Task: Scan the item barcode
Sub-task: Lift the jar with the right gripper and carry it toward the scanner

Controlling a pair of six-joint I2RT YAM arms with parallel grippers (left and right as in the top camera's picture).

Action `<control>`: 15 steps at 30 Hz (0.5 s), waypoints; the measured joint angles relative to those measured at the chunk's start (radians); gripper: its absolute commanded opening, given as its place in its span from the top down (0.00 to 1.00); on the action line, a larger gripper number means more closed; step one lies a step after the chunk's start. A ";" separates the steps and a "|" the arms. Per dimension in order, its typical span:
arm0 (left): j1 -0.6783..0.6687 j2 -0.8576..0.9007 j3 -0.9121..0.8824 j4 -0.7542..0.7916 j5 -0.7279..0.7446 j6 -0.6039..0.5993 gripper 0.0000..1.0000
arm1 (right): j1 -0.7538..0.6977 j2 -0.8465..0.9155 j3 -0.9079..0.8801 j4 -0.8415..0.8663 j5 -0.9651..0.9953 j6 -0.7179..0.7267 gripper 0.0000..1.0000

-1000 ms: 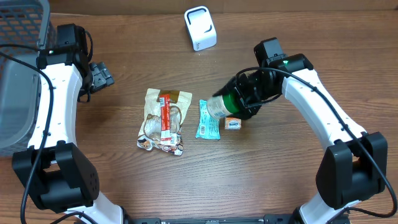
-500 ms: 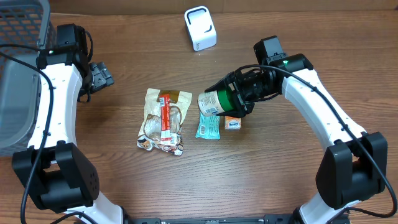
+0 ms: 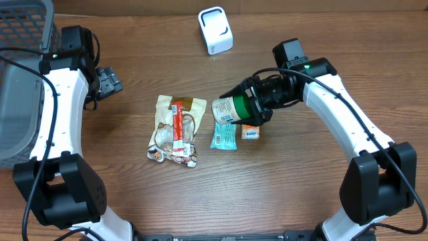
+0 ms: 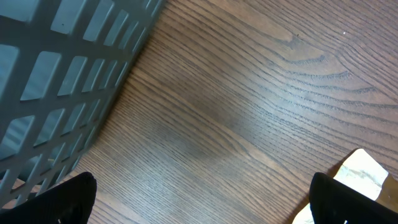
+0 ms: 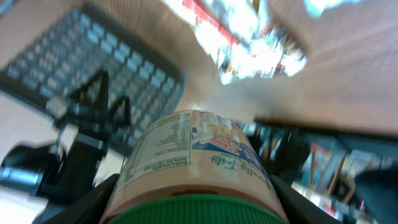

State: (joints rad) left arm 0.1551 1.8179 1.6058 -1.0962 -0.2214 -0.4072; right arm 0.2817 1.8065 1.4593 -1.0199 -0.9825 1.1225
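Observation:
My right gripper [image 3: 259, 102] is shut on a jar [image 3: 228, 109] with a green lid and a white printed label. The jar lies on its side above the table, its base pointing left. The right wrist view looks along the jar [image 5: 194, 146] from the lid end, with dark fingers [image 5: 93, 200] pressed on both flanks and the background blurred. A white scanner [image 3: 215, 30] stands at the back of the table, well apart from the jar. Far left, beside the basket, my left gripper [image 3: 107, 80] stands wide open, and in its own view the left gripper [image 4: 208, 202] has only bare wood between its fingers.
A grey basket [image 3: 20, 73] fills the far left, and its wall [image 4: 56, 62] shows in the left wrist view. Snack bags [image 3: 175, 130], a teal bar [image 3: 224, 138] and a small orange box [image 3: 251, 133] lie mid-table under the jar. A bag corner [image 4: 364, 171] peeks in.
The right gripper has tilted the jar a little nearer to level, its base now slightly further left over the teal bar. The left arm has not moved.

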 measured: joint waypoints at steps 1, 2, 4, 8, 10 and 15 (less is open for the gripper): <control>0.000 0.000 0.000 0.000 0.000 0.000 0.00 | 0.000 0.000 0.000 0.011 0.052 -0.001 0.96; 0.000 0.000 0.000 0.000 0.000 0.000 0.00 | 0.000 0.000 0.000 0.016 0.100 0.000 0.96; 0.000 0.000 0.000 0.000 0.000 0.000 0.00 | 0.002 0.000 0.000 0.016 0.232 -0.002 0.96; 0.000 0.000 0.000 0.000 0.000 0.000 0.00 | 0.007 0.000 0.000 0.015 0.513 -0.073 0.96; 0.000 0.000 0.000 0.000 0.000 0.000 0.00 | 0.008 0.000 0.000 0.026 0.601 -0.150 0.96; 0.000 0.000 0.000 0.000 0.000 0.000 0.00 | 0.006 0.000 0.000 0.101 0.698 -0.434 0.96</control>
State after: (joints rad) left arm 0.1551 1.8179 1.6058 -1.0958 -0.2214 -0.4072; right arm 0.2882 1.8065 1.4593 -0.9184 -0.2840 0.6888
